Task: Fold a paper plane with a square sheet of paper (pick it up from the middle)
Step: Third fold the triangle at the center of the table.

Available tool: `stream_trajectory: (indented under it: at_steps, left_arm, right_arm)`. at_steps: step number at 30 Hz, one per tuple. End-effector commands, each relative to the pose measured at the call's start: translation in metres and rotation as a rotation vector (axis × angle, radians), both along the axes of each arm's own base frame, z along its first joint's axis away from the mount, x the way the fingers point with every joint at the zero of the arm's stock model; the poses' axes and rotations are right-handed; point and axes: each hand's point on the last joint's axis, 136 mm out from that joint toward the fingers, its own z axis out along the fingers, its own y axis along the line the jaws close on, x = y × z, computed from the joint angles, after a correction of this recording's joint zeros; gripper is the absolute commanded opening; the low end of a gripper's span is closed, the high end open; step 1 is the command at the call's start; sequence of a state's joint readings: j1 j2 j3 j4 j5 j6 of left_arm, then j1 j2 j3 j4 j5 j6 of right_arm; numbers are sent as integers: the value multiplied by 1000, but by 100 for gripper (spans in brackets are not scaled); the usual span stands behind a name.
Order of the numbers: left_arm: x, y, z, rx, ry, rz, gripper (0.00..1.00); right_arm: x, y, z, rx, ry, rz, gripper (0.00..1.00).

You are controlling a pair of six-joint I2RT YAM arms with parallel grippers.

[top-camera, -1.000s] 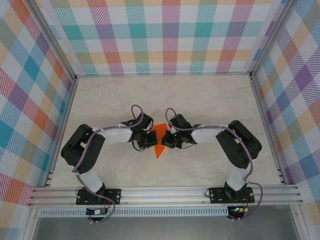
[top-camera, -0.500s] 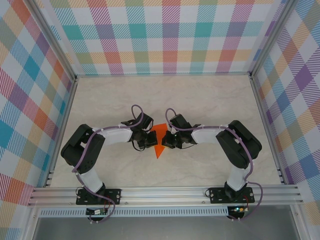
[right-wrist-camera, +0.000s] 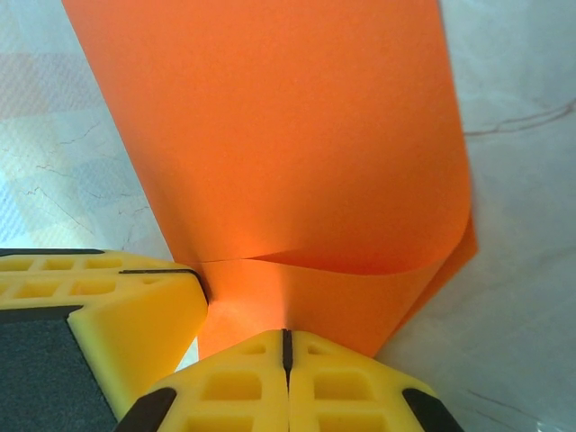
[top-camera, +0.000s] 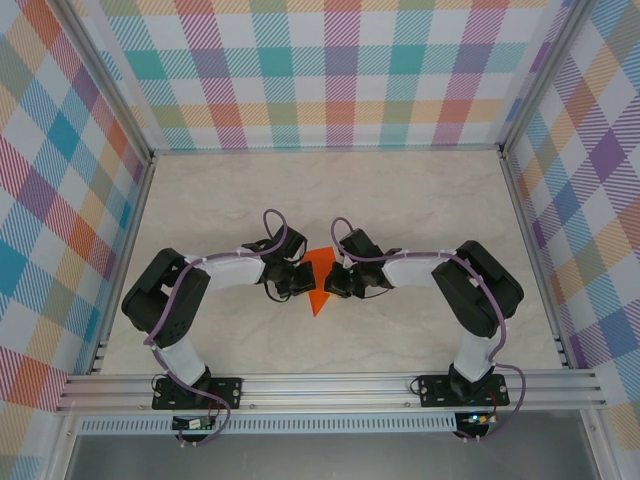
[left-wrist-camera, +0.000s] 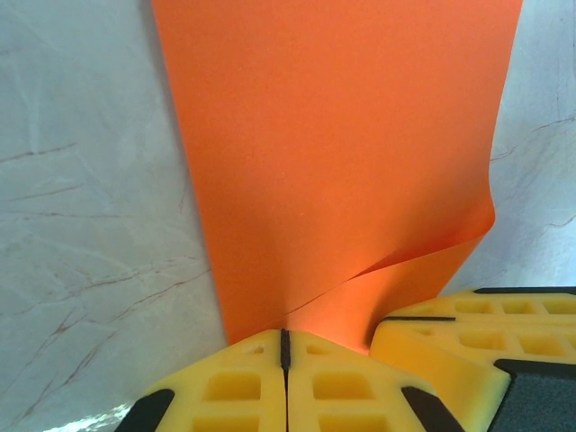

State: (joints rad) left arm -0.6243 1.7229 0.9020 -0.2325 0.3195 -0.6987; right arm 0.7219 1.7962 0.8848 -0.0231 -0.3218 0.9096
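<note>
The square sheet of paper (top-camera: 318,292) is bright orange and folded into a triangle, its point toward the arm bases. It lies at the middle of the table between my two grippers. My left gripper (top-camera: 303,281) is at its left edge and my right gripper (top-camera: 333,282) at its right edge. In the left wrist view my left gripper (left-wrist-camera: 285,335) is shut, and a lifted, curling layer of the paper (left-wrist-camera: 333,162) runs into its tips. In the right wrist view my right gripper (right-wrist-camera: 286,335) is shut on a bowed layer of the paper (right-wrist-camera: 270,144). The two grippers almost touch.
The pale marble table (top-camera: 420,200) is walled by checked panels behind and on both sides, with an aluminium rail (top-camera: 330,385) along the near edge. The right gripper's yellow fingers (left-wrist-camera: 468,328) crowd the left wrist view, and the left gripper's fingers (right-wrist-camera: 108,310) crowd the right wrist view.
</note>
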Motion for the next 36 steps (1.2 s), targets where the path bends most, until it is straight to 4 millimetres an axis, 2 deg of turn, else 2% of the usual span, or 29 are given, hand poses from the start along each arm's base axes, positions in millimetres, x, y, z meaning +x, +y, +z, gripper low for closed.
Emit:
stream_trajectory:
  at_steps: [1,6,10,18,28,36]
  left_arm:
    - [1,2,3,21,-26,-6,5]
    - [-8,16,-13,104,23,4,1]
    - [-9,25,-14,146,20,12,0]
    - [-9,33,-15,190,12,10,0]
    - [-12,40,-27,250,46,7,0]
    - [-16,47,-36,292,70,5,0]
  right_arm:
    - [-3,-5,-8,-20,30,-16,6]
    - [0,1,11,30,-28,11,5]
    - [3,8,23,72,-70,59,5]
    - [8,3,9,33,-74,92,4]
    - [16,-18,-12,-55,-29,36,3]
    - [35,-28,-1,-74,-43,-56,3]
